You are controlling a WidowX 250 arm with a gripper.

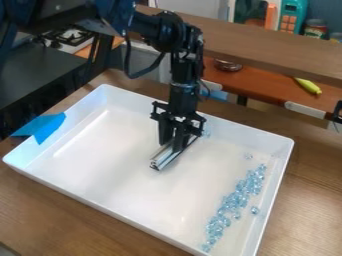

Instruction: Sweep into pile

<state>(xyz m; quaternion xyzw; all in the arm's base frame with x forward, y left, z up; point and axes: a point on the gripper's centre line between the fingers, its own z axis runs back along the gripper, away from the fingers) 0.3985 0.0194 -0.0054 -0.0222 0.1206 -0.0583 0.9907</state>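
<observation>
The black gripper [175,145] hangs down over the middle of the white tray, toward its back wall. It is shut on a metal bar [165,156], which lies low at the tray floor and slants from front left to back right. Several clear blue beads [234,201] form a long band along the right side of the white tray [133,216]. One bead [255,210] sits just right of the band, another [248,156] is behind it, and a few are by the back wall, right of the gripper.
The tray's raised walls surround the work area on a wooden table [40,212]. Blue tape [47,127] covers part of the left wall. Behind are a wooden ledge [267,52], a yellow object [308,85] and a dark stove area at the upper left.
</observation>
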